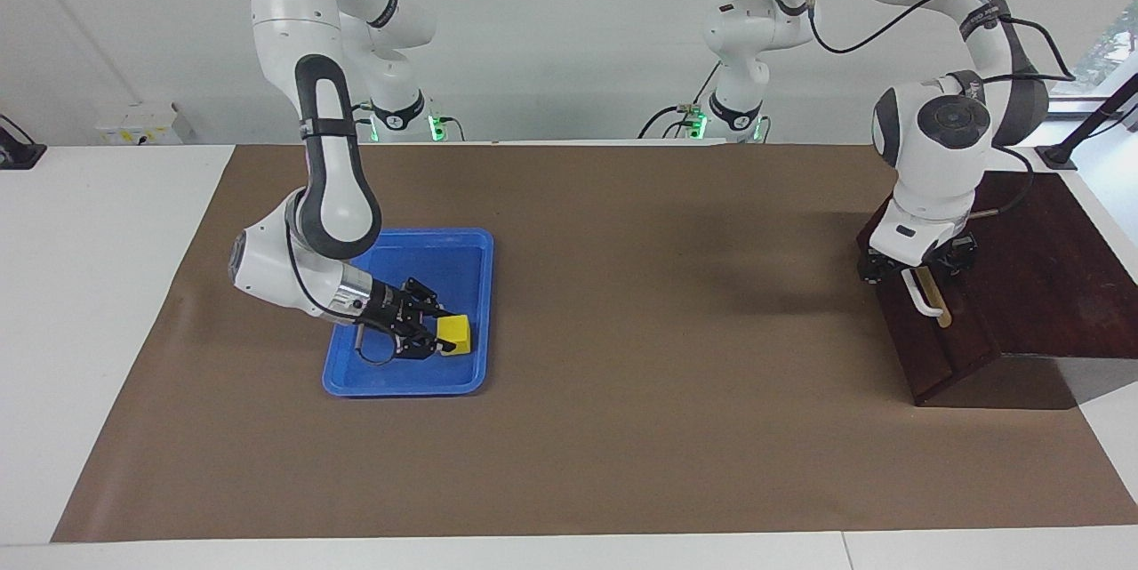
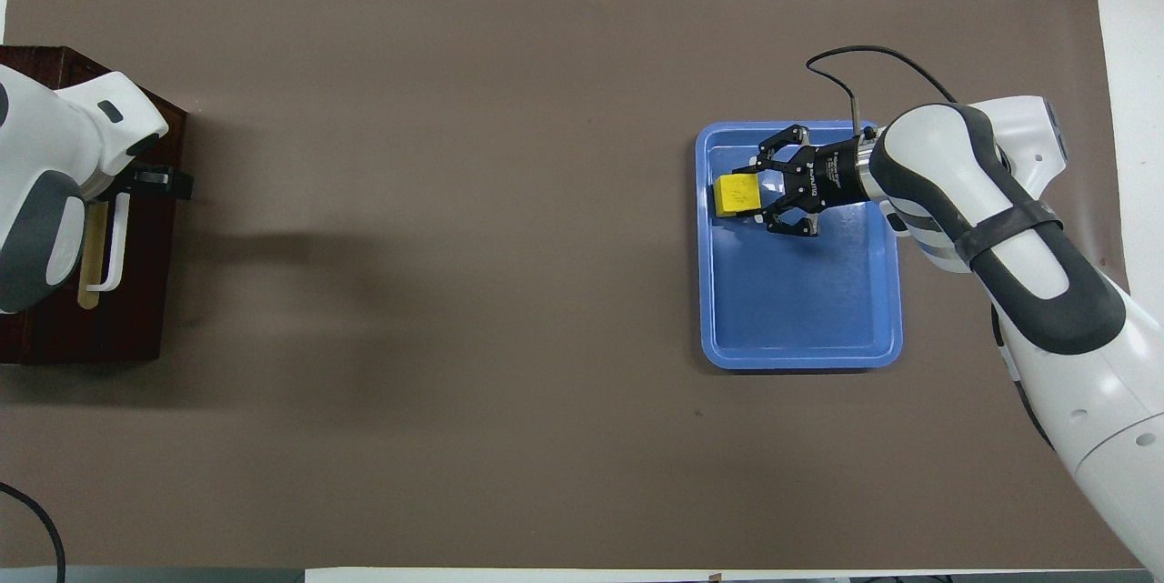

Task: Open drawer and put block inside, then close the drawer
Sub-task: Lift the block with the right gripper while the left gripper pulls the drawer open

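Item: block [image 1: 454, 334], yellow, in the blue tray [image 1: 462, 245] toward the right arm's end of the tabletop; right pincer [image 1: 433, 338] clamped on it. We should lift straight up, clearing the tray wall.

Item: drawer [image 1: 925, 321], unopened; left pincer [image 1: 914, 268] spread at its white handle [image 1: 925, 301]. We should close squarely, then pull level.

— What did the room look like?
— A plain white wall [image 1: 551, 28] stood along one side of a white table [image 1: 98, 303], and a brown mat [image 1: 622, 428] covered most of the tabletop.
— Any window?
— A corner of one [image 1: 1107, 45] showed greenery outside. A pale box [image 1: 142, 124] sat by the wall.
— And the light?
— Even, leaving soft shadows on the mat.
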Controlling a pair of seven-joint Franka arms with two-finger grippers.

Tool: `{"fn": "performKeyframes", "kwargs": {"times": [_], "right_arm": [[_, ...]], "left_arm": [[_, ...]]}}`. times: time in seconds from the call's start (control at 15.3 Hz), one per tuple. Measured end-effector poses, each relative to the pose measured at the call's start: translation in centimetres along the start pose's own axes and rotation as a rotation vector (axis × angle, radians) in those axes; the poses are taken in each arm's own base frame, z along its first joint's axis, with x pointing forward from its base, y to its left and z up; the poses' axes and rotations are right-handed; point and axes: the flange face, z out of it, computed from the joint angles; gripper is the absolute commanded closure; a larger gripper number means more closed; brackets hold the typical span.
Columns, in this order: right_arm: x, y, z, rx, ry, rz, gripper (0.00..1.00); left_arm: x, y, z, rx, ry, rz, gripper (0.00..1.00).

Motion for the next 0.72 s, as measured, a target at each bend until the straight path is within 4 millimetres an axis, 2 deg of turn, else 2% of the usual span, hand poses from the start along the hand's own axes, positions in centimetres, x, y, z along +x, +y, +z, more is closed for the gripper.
{"fn": "performKeyframes", "kwargs": {"times": [0.46, 0.72], "right_arm": [[-0.2, -0.2, -0.1, -0.001, 0.005, -0.005, 1.0], [-2.1, -1.1, -1.8, -0.051, 0.02, 0.004, 1.0]], "left_arm": [[-0.5, 1.3, 1.0, 0.008, 0.006, 0.067, 0.0], [-1.0, 2.0, 2.0, 0.002, -0.005, 0.085, 0.0]]}}
